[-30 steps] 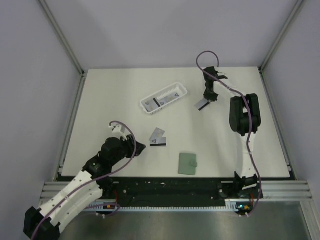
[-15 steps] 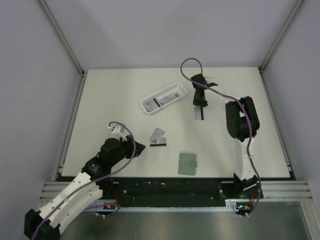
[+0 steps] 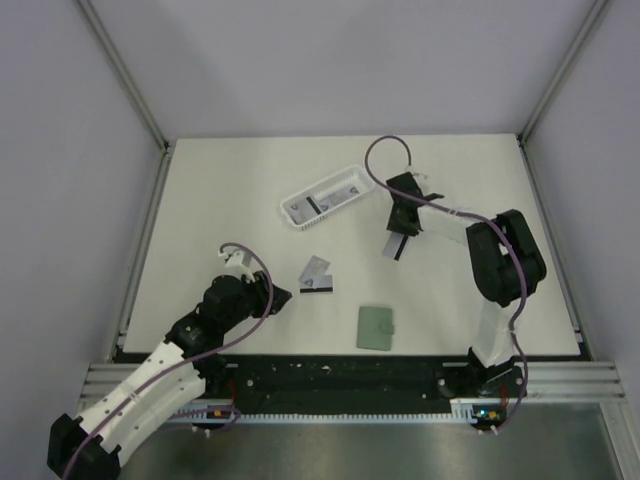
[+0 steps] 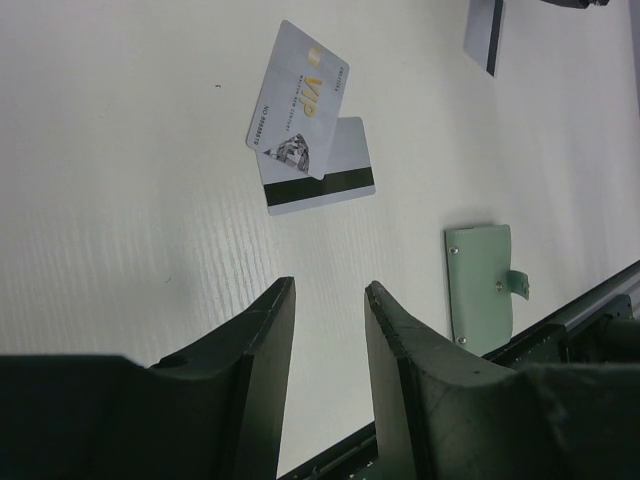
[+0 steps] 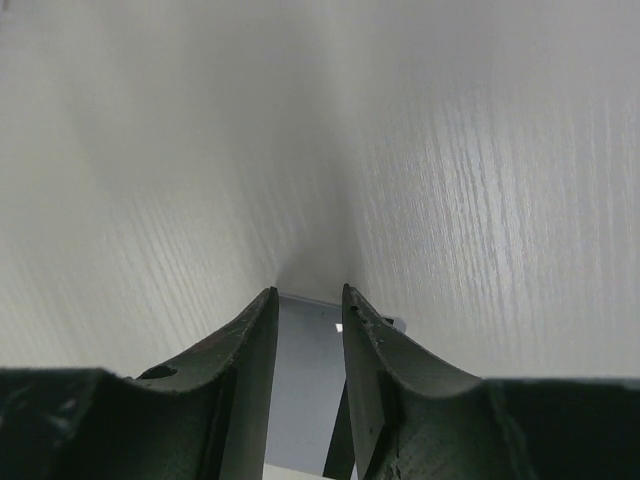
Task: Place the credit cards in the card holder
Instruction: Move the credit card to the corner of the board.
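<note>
The left end effector (image 4: 328,290) is low over the table (image 3: 220,220). Its two fingers stand a moderate gap apart, with nothing between them. Just ahead of it two credit cards (image 3: 316,275) lie overlapped. The upper card (image 4: 298,100) shows gold letters "VIP", a small emblem and a line of small print along one edge that I cannot read. The lower card (image 4: 322,182) shows its black stripe and is partly covered by the upper one. On the right of this end effector, near the front edge of the table, the card holder (image 4: 480,282) lies flat with a small strap at its side. Bare table separates it from the two cards.

The right end effector (image 5: 306,292) points down at the table, well apart from the card holder. A third card (image 5: 305,380) lies flat on the table under its fingertips, but I cannot tell whether they press it. On the left of this end effector and a little farther away lies a white basket (image 3: 366,176) with more cards inside. On its right the table is bare up to the edge.
</note>
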Tool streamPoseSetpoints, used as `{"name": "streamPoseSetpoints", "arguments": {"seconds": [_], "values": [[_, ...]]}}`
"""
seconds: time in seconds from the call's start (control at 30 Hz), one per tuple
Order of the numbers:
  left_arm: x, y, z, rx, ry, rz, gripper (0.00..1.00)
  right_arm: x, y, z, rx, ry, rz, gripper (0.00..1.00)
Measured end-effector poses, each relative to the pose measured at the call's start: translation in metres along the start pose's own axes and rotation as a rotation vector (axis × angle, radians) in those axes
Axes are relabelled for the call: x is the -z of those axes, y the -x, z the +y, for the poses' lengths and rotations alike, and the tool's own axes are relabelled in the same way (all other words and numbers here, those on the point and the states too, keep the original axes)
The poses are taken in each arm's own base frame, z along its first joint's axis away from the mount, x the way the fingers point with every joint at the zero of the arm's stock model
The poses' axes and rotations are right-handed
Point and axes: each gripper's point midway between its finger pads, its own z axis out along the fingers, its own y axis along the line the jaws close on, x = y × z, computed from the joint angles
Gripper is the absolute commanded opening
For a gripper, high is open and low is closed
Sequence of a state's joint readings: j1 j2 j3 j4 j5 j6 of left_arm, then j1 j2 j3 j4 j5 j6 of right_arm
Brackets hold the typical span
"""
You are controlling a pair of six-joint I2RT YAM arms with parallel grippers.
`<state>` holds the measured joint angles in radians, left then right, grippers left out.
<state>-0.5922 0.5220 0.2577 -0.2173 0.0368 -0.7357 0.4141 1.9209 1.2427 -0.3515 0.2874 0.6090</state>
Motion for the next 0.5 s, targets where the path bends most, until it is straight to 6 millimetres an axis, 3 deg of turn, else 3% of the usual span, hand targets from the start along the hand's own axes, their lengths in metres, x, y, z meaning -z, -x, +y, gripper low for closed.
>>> {"name": "streamPoseSetpoints", "arguments": {"seconds": [0.5], "values": [[0.003, 0.004, -0.004, 0.007, -0.018, -0.02, 0.4, 0.03, -0.047, 0.005, -0.111, 0.081, -0.032, 0.42]]}}
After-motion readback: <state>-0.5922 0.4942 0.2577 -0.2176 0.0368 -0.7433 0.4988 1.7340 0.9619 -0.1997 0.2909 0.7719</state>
